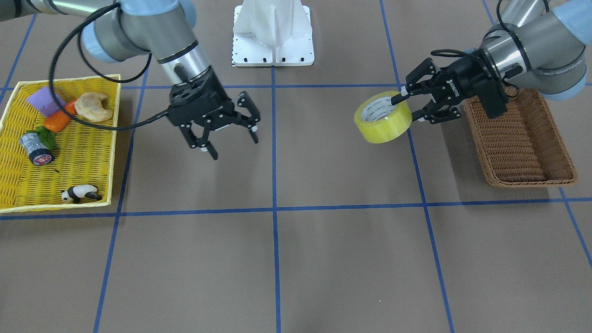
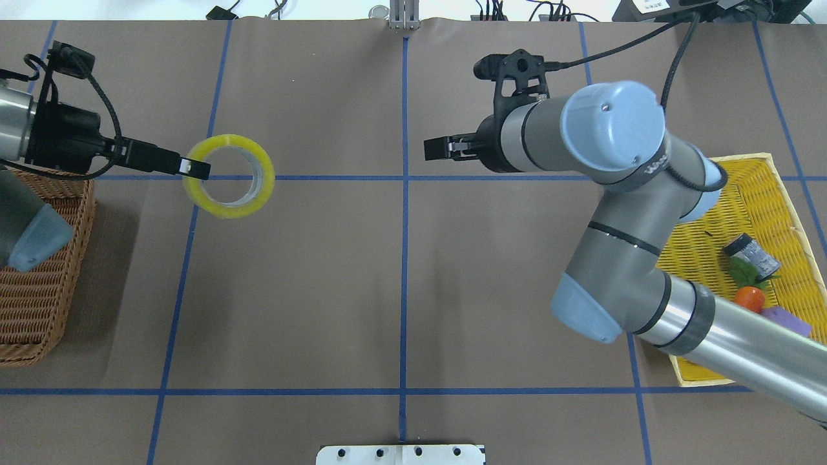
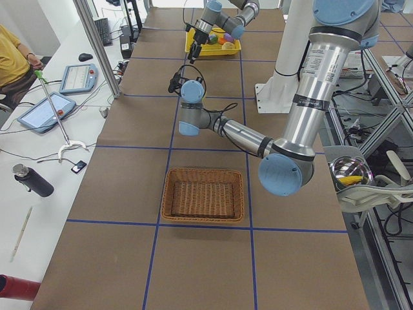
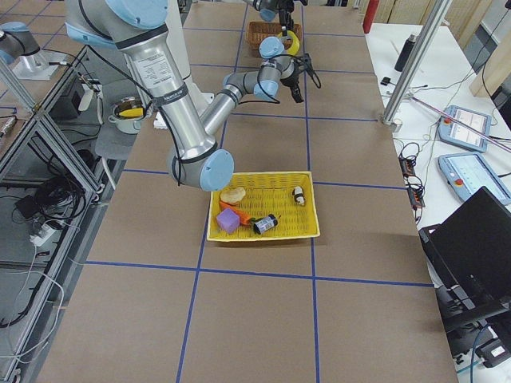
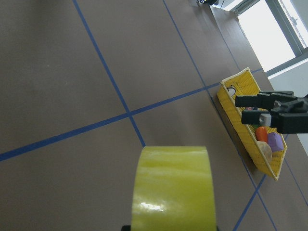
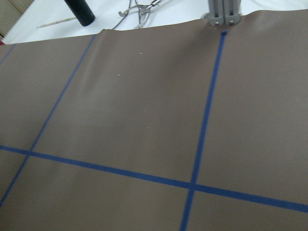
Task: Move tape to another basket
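The yellow tape roll (image 1: 383, 118) hangs above the table, held by my left gripper (image 1: 409, 111). The gripper is shut on the roll's wall, with one finger on each flat side. In the overhead view the tape (image 2: 229, 175) sits at the tip of the left gripper (image 2: 194, 168), to the right of the brown wicker basket (image 2: 39, 290). The basket (image 1: 522, 138) lies just behind the left wrist and holds nothing I can see. The tape fills the bottom of the left wrist view (image 5: 173, 187). My right gripper (image 1: 231, 143) is open and empty above the table, between the yellow tray and the centre line.
The yellow woven tray (image 1: 111, 138) at my right end holds a small silver-black cylinder (image 1: 37, 149), a panda figure (image 1: 81, 193), a croissant (image 1: 93, 106), a carrot (image 1: 60, 120) and a purple block (image 1: 44, 99). The white robot base (image 1: 273, 32) stands at the back centre.
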You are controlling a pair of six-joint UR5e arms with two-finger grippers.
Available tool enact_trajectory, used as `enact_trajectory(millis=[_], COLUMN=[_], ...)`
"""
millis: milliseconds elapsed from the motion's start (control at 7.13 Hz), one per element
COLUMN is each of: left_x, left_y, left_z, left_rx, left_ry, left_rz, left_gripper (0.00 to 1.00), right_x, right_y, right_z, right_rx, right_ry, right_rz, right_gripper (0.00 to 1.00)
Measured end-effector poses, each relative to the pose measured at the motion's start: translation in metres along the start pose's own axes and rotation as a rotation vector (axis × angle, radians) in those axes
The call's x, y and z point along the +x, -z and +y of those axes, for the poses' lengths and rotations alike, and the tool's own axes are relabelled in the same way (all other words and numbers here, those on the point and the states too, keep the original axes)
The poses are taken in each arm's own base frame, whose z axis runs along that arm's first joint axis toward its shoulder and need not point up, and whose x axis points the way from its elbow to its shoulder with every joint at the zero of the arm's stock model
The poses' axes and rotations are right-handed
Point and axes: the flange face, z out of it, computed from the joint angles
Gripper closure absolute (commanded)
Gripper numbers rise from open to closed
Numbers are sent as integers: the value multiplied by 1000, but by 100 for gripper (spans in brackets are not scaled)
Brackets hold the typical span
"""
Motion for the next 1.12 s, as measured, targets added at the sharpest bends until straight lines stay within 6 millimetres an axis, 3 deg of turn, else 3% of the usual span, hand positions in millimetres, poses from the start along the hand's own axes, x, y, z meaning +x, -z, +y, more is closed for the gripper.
enact_trajectory(millis=[280,561,841,1122], left_x=[-47,-94,-152,-210], left_y=[56,109,151,186], left_z=[33,74,115,154], left_rx=[0,17,-1,-3], left_ry=[59,138,180,227], left_rz=[-52,-110,-115,-124], left_gripper=[100,100,100,100], right_x=[103,217,312,394], right_y=[14,46,81,108], right_z=[-32,-43,-33,-7], right_rx=[-116,-214,-272,-322], right_ry=[110,226,273,290], right_rz=[145,211,231,275], right_gripper=[0,0,0,0])
